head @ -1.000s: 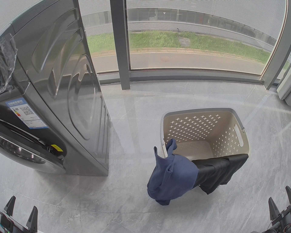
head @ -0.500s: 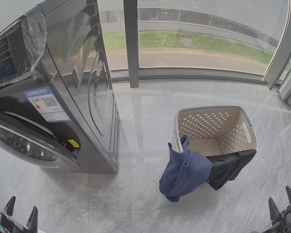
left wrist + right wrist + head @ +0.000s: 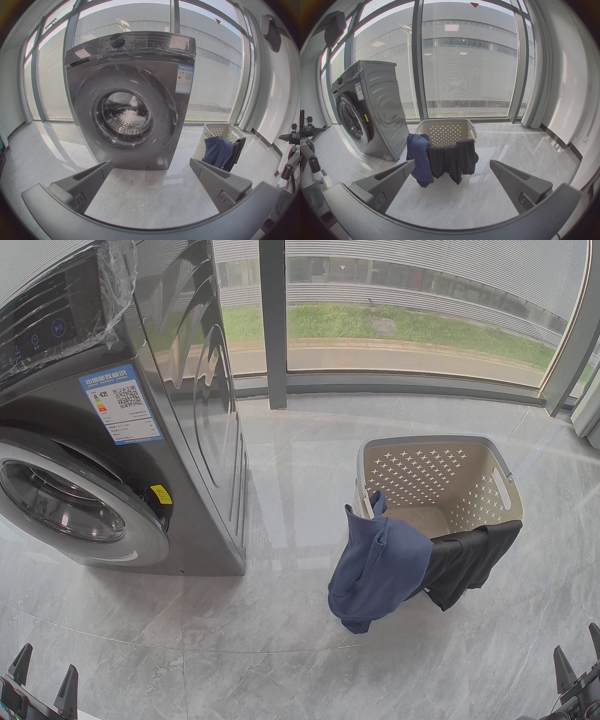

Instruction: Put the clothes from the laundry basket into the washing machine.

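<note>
Basket [image 3: 431, 440] sits on the floor [image 3: 269, 640] at 1 o'clock, 2 clothes draped over its near rim: blue garment [image 3: 375, 568] at its 7 o'clock corner, black garment [image 3: 467, 557] touching it at 5 o'clock. Washer [image 3: 187, 402] stands at 10 o'clock. Left gripper [image 3: 150, 162] and right gripper [image 3: 450, 162] hang low, jaws wide, holding nothing

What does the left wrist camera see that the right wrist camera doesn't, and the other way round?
Left wrist camera: the washing machine face on, the drum behind its round door glass, and a knob on the top panel, framed by the open left claw. Right wrist camera: the machine's ribbed side panel and the laundry basket head on, framed by the open right claw. Both: machine, basket, and a blue garment and a black garment hanging over the basket's rim.
</note>
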`<state>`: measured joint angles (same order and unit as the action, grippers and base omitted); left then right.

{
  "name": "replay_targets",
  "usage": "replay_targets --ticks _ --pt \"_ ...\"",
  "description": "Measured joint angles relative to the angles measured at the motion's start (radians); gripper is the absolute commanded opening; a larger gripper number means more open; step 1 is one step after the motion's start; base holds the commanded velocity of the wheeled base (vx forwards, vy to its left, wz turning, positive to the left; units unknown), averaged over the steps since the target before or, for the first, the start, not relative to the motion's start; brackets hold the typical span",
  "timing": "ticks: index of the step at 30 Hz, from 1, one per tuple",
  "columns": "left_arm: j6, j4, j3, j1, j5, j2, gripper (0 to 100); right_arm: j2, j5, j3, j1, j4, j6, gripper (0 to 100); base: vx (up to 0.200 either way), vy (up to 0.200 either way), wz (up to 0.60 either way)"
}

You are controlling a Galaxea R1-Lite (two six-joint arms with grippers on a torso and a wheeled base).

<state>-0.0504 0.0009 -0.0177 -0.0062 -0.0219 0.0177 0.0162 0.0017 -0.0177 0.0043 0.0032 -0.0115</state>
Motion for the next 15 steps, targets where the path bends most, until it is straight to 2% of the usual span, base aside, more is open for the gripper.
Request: replay_targets --ticks 15 --pt "0.000 -0.001 0.000 0.000 0.000 0.000 100 0.000 0.000 0.000 0.000 0.000 0.000 100 0.000 0.200 0.00"
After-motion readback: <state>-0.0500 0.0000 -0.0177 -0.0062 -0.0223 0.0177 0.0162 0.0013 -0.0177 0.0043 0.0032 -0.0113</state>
